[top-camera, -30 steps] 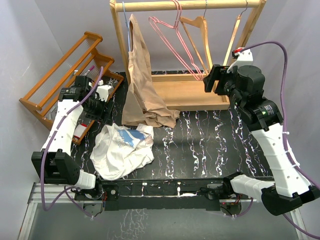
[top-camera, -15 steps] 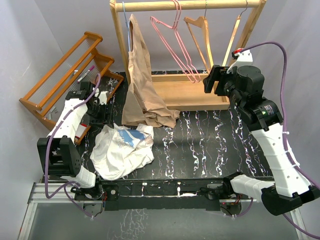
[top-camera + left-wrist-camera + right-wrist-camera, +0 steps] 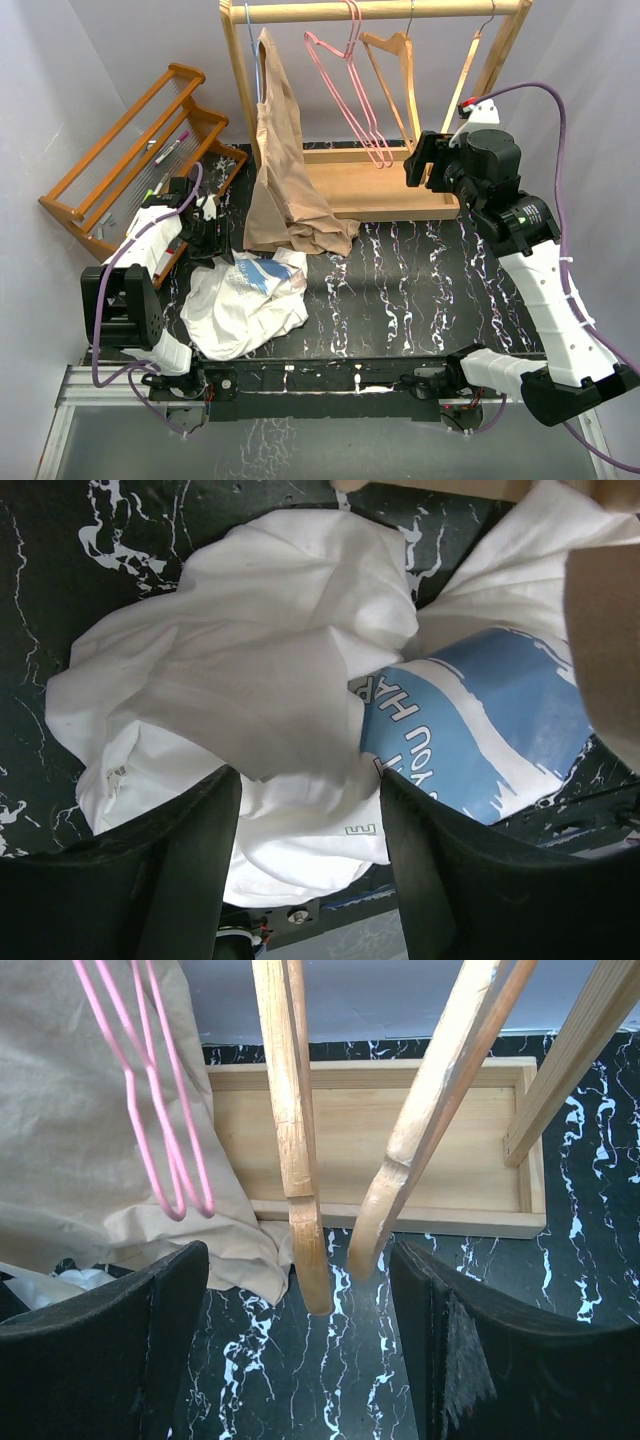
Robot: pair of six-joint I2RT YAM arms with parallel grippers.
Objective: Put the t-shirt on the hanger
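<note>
The white t-shirt [image 3: 243, 300] lies crumpled on the black marbled table at the front left, its blue print [image 3: 480, 730] facing up. My left gripper [image 3: 222, 250] hovers at the shirt's far-left edge, open, and in the left wrist view [image 3: 310, 865] white cloth shows between and beyond its fingers [image 3: 170, 880] without being pinched. The pink hanger [image 3: 350, 95] hangs by its hook from the wooden rail. My right gripper [image 3: 420, 160] is raised before the rack, open and empty [image 3: 300, 1350], with the pink hanger [image 3: 150, 1090] up and to its left.
A beige garment [image 3: 285, 190] hangs from the rail [image 3: 380, 10] and pools on the table beside the shirt. Two light-wood hangers [image 3: 300, 1160] dangle straight ahead of the right gripper, above the rack's wooden base tray [image 3: 370, 190]. An orange wooden rack [image 3: 130, 140] leans at the far left.
The left arm has swung down and inward toward the shirt's edge, its jaws narrowing slightly. The right arm has barely shifted. The pink hanger has swayed a little.
</note>
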